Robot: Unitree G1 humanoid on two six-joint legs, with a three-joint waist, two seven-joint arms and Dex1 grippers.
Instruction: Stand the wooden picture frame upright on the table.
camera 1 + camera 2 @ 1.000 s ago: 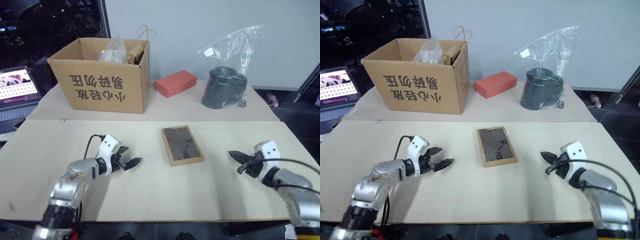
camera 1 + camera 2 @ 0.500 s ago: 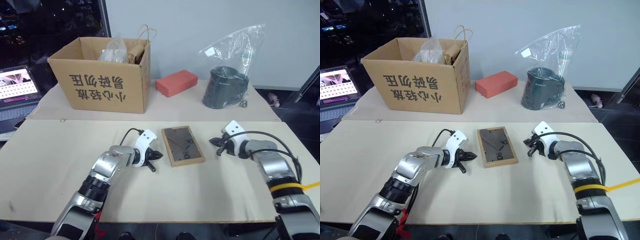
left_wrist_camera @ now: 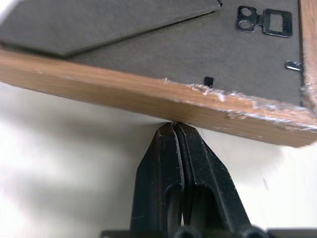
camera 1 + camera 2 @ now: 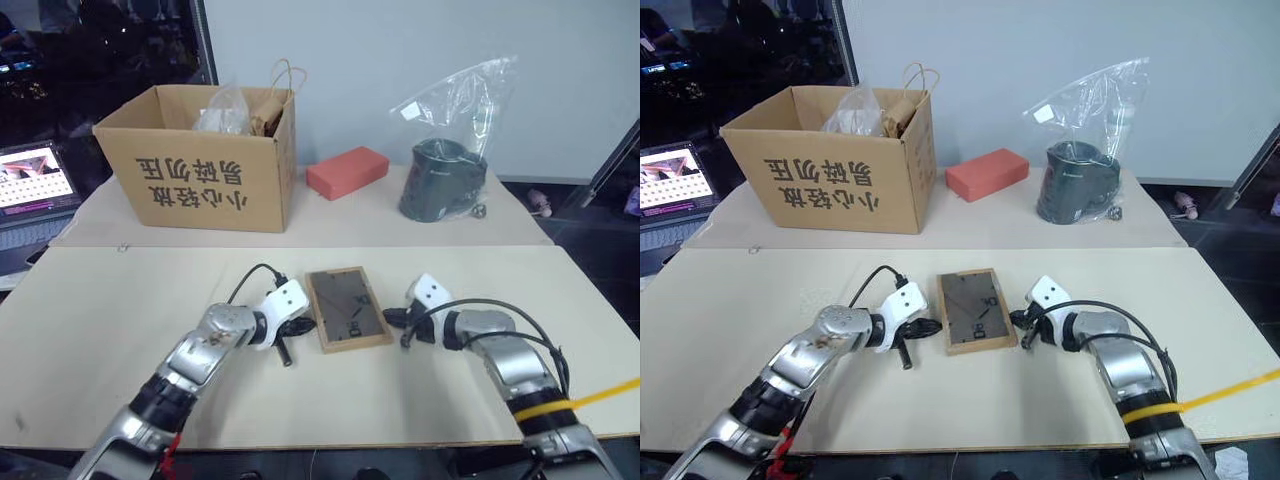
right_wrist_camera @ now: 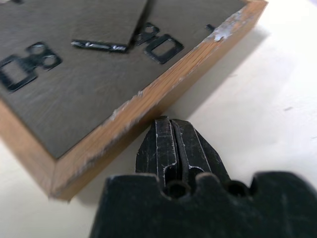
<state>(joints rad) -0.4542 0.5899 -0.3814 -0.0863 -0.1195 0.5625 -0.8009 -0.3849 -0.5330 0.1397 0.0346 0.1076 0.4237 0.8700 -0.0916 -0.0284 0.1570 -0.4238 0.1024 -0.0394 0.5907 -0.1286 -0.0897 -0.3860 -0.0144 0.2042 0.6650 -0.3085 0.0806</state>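
Flat on the pale table (image 4: 120, 330), wooden picture frame (image 4: 347, 308) sits between closed left end effector (image 3: 173, 130) and closed right end effector (image 5: 171, 125).

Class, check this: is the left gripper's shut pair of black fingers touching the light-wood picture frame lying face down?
Touching. In the left wrist view the left gripper meets the wooden picture frame's side edge with no gap.

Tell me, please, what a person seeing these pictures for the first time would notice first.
The small light-wood picture frame lies back side up in the middle of the pale beige table. The left tool and the right tool, both shut, press their tips at its two long edges. Behind, a brown cardboard box stands at the left.
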